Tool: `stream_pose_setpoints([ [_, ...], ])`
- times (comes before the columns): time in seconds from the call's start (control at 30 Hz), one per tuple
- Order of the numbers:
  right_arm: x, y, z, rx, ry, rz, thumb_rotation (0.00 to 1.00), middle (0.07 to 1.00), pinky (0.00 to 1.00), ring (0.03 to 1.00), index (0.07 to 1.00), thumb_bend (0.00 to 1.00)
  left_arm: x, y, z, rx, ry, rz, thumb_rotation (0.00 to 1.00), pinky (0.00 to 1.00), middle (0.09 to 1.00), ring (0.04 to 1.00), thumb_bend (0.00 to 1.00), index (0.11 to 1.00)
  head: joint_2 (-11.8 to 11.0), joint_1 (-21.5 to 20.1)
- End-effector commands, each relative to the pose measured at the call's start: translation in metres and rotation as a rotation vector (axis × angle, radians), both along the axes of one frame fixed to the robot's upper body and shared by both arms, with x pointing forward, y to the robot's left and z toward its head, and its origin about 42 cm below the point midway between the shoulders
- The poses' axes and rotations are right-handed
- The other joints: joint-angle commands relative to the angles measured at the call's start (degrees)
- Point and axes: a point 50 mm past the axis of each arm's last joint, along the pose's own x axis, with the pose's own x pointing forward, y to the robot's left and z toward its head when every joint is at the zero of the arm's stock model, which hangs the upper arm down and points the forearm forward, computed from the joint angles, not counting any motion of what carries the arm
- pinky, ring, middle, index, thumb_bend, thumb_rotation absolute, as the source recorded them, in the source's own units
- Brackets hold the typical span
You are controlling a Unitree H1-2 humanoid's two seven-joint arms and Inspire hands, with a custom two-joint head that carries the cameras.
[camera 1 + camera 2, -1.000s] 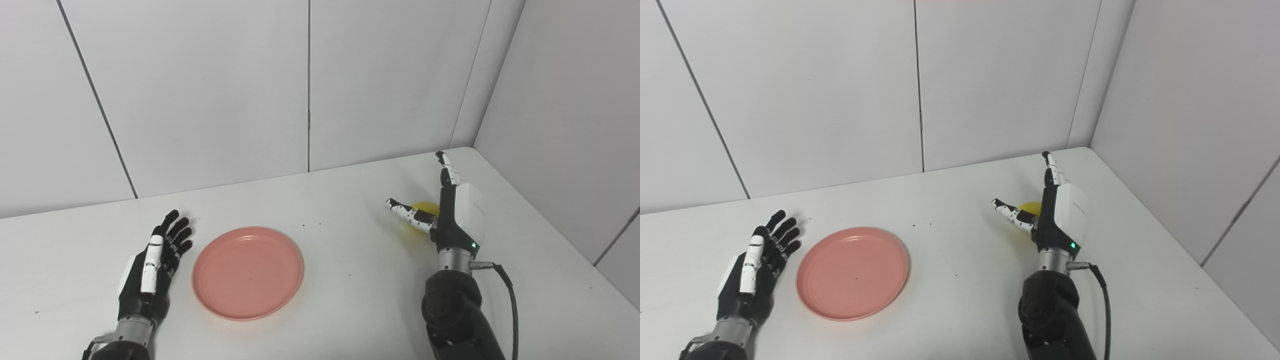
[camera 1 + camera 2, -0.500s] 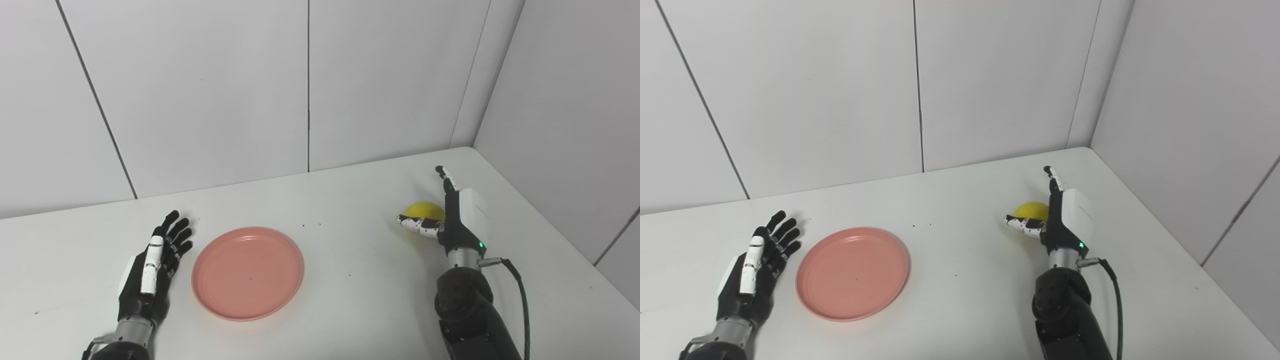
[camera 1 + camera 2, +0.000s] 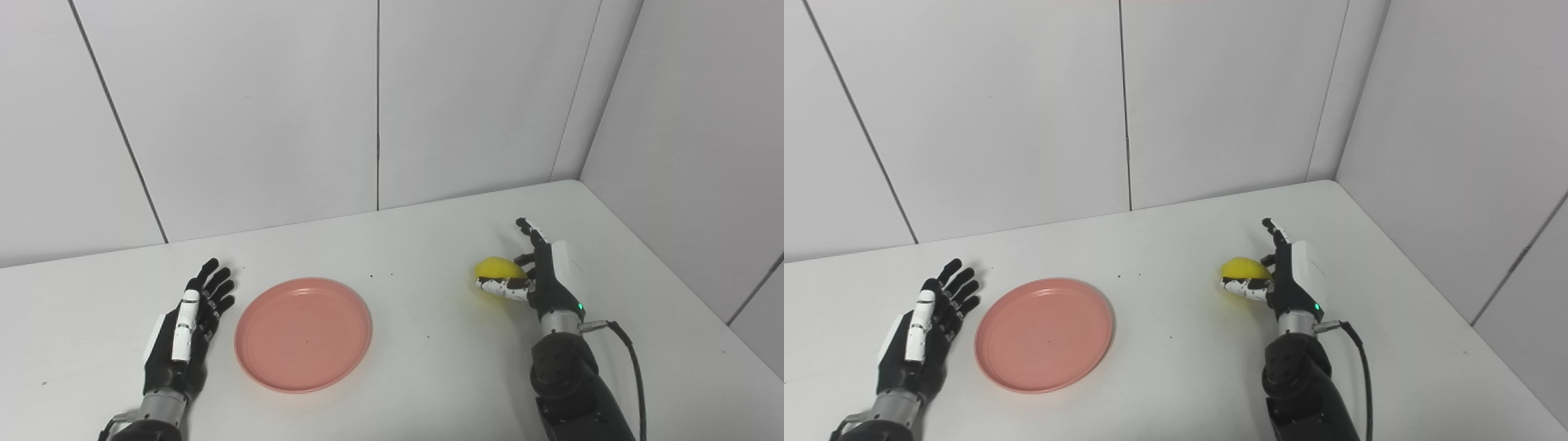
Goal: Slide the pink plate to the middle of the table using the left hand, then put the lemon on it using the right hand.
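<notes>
Left of the middle of the table (image 3: pixel 429 361): the pink plate (image 3: pixel 303 334), flat and bare, with wide open tabletop between its right rim and the lemon (image 3: pixel 497 267). Far edge of the table hard against the wall (image 3: pixel 245 122); right edge against the side wall, with a strip of free surface to the right of the right arm.

Just left of the plate: the left hand (image 3: pixel 184 331), flat on the table, fingers spread and straight, holding nothing, a narrow gap to the rim.

Over on the right side: the right hand (image 3: pixel 542 282), wrapped around the lemon, thumb (image 3: pixel 499 286) laid across its near lower side, fingers curled behind it, one finger pointing straight out past it. Hard to tell whether the lemon touches the table or sits just above it.

From the right eye view: more of the right-hand tabletop and side wall, and the plate farther from picture centre. From the left eye view: more tabletop to the left of the left hand.

Table smooth, white, matt, with a few dark specks. Plate round, shallow, raised rim, dull plastic look. Lemon bright yellow, oval. Hands black with white shells; a black cable (image 3: pixel 631 367) looping from the right wrist.
</notes>
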Motion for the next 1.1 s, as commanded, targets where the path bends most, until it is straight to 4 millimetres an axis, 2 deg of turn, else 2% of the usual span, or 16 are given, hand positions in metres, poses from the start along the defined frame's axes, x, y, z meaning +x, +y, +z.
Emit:
stream_pose_setpoints([
  [0.0,0.005,-0.001,0.013,-0.008,-0.031,-0.017,0.0,0.82,0.24,0.453,0.832,0.53,-0.001,0.004,-0.003,0.004,0.021,-0.004,1.0,0.93,0.924,0.93,0.36,0.911,0.15,0.2],
  [0.23,0.005,-0.001,0.011,-0.021,-0.027,-0.023,0.0,0.799,0.15,0.444,0.78,0.5,-0.002,0.004,-0.002,0.003,0.019,-0.009,1.0,0.92,0.917,0.921,0.38,0.906,0.27,0.34],
  [0.4,0.003,-0.001,0.008,-0.025,-0.018,-0.018,0.0,0.79,0.16,0.448,0.77,0.5,-0.002,0.004,-0.003,0.004,0.013,-0.005,1.0,0.91,0.914,0.916,0.37,0.902,0.4,0.5],
  [0.53,0.003,0.001,0.005,-0.032,-0.015,-0.01,0.0,0.771,0.22,0.458,0.76,0.5,-0.002,0.004,-0.003,0.005,0.013,-0.008,1.0,0.91,0.917,0.918,0.38,0.907,0.41,0.49],
  [0.9,0.003,0.002,0.003,-0.059,-0.019,-0.008,0.0,0.765,0.23,0.457,0.735,0.5,-0.001,0.004,-0.003,0.005,0.016,-0.003,1.0,0.91,0.918,0.921,0.38,0.906,0.43,0.42],
  [1.07,0.003,0.003,0.004,-0.084,-0.087,-0.047,0.0,0.654,0.2,0.447,0.668,0.51,-0.001,0.004,-0.003,0.005,0.02,-0.005,1.0,0.92,0.919,0.922,0.37,0.906,0.45,0.48],
])
